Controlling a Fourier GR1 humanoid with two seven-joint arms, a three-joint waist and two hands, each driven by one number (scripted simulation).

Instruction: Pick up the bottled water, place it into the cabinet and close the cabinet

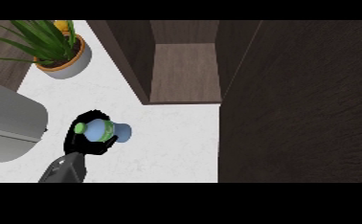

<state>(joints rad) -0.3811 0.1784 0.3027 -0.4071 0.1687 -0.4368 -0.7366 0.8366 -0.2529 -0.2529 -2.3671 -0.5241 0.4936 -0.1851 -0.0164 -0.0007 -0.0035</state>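
Lower left: black left hand curled around the blue bottled water with green label, above the white counter. Open dark wood cabinet upper centre; its door fills the right. Potted plant upper left.

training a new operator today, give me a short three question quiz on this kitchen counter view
1. True or false: the bottled water already stands inside the cabinet.
2. Which hand grips the bottle? A) left hand B) right hand
3. Fill in: at the view's top left stands a potted ____.

Key: 1 false, the bottle is over the white counter, in front of the open cabinet. 2 A, its fingers curl round the bottle. 3 plant.
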